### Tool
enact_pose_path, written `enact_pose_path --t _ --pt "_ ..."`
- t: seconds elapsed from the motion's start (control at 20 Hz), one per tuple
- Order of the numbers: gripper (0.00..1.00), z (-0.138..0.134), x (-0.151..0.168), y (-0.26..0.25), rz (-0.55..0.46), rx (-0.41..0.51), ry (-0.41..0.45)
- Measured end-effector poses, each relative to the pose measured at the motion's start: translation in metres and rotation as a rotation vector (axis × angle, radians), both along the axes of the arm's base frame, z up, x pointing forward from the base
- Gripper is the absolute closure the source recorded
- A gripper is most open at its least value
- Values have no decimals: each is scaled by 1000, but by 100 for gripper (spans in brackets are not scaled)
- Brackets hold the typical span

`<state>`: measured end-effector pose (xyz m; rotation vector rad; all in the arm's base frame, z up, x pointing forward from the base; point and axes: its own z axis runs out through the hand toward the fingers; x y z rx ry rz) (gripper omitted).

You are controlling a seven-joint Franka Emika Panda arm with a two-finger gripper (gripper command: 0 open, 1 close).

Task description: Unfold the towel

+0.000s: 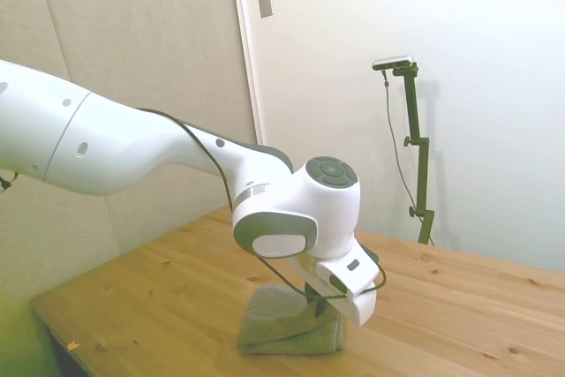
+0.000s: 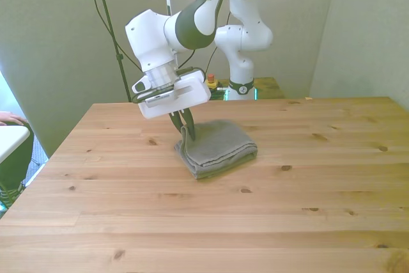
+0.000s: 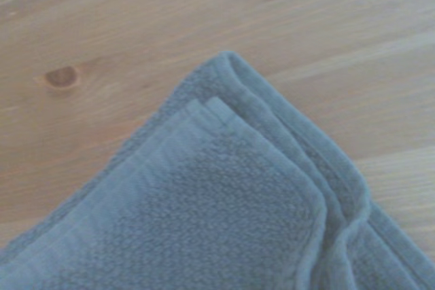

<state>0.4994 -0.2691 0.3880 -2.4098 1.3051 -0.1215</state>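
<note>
— Towel (image 2: 217, 147) first: folded thick, lying on the tabletop (image 2: 255, 222) toward the far edge, near the middle in the front view. Soft terry, light, floppy; likely to sag and drag its lower layers along.

— Best hold?

— Top layer only, at the hemmed corner (image 3: 211, 110) seen from the wrist. Grippy pile, little risk of slipping.

— Pincer (image 2: 185, 131)?

— Nearly closed at the towel's left corner in the front view, seemingly pinching a raised bit of cloth.
</note>
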Motion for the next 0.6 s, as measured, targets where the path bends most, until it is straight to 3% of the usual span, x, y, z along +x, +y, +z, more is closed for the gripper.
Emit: enact_pose_path --t 0.2,0.45,0.6 --pt "100 25 -4 33 78 5 -41" --pt "100 51 -2 110 275 -27 -113" --pt "100 60 0 140 333 -43 -144"
